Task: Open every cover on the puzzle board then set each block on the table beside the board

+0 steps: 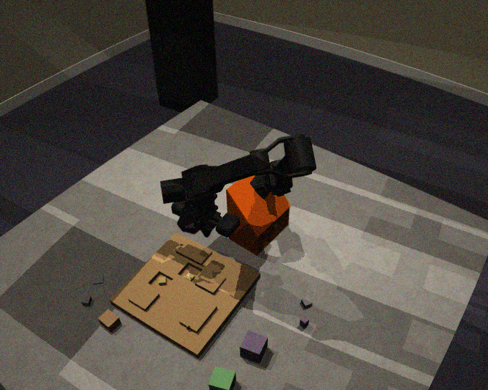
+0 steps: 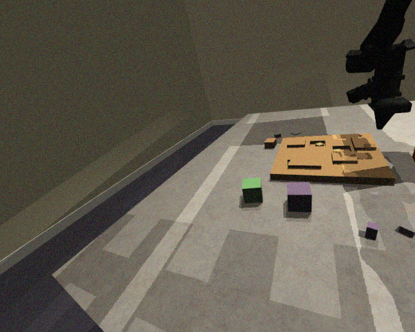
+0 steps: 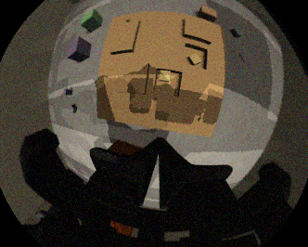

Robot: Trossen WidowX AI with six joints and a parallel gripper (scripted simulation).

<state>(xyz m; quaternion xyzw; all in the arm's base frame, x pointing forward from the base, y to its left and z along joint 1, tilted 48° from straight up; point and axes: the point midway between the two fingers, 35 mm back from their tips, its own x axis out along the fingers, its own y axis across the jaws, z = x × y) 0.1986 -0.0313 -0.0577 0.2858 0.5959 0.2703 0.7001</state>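
Green block (image 1: 222,377) (image 2: 251,190) (image 3: 91,20) — cut off up top; dark gripper (image 1: 212,229) (image 2: 380,127) (image 3: 159,139), blurred

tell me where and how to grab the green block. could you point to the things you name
Best bet is the two opposite upright sides of the green block (image 1: 222,377) (image 2: 252,190) (image 3: 91,20), coming straight down from above. It sits flat on the table with its top exposed, and the purple block (image 1: 254,344) (image 2: 299,196) (image 3: 80,49) stands apart, so the jaws should fit around it once opened
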